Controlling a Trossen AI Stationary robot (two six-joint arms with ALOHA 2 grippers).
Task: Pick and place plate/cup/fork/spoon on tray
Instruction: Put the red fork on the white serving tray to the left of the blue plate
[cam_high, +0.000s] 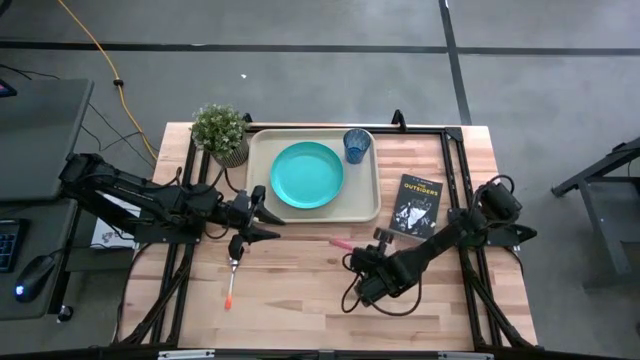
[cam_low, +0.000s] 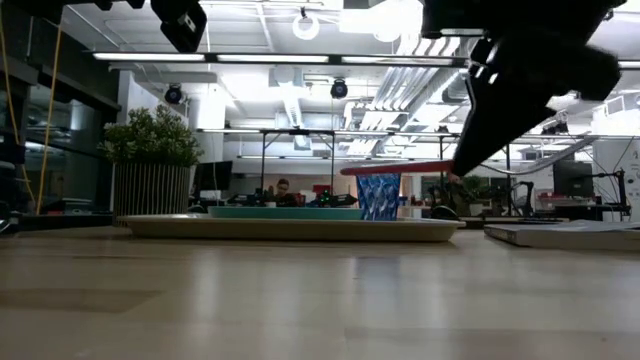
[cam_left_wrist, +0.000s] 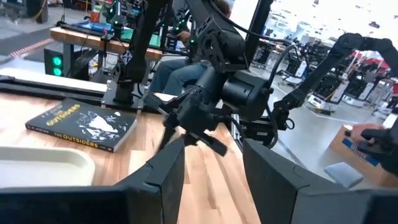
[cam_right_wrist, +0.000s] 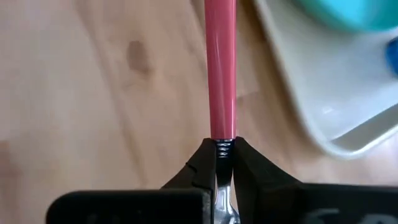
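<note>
- Mostly hidden: the fork (cam_right_wrist: 221, 68), with only its red-pink handle showing, tines buried between the fingers of the right gripper (cam_right_wrist: 222, 163) in the right wrist view.
- Barely visible from above: a short pink stub of that handle at roughly 10 o'clock from the right gripper, over bare table (cam_high: 300, 290), just off the tray's (cam_high: 262, 200) 5 o'clock corner.
- Clamped narrowly on the fork's metal neck, the right gripper's fingers; handle pointing away from the wrist toward the tray, long axis running 4 to 10 o'clock in the high view.
- Lifted clear of the wood in the low view, handle nearly level.
- Resting on the tray: teal plate (cam_high: 306, 174) at centre, blue cup (cam_high: 357, 145) at the tray's 1 o'clock corner, apart from the plate.
- Lying on the table at 7 o'clock from the tray: the spoon (cam_high: 232, 278), bowl toward 12, orange handle toward 6.
- Hovering just above the spoon's bowl end: the left gripper (cam_high: 258, 220), fingers partly open, holding nothing.
- Elsewhere: a book titled "The Outsiders" (cam_high: 414, 205) at 3 o'clock from the tray; a potted plant (cam_high: 222, 132) at the tray's 10 o'clock corner.
</note>
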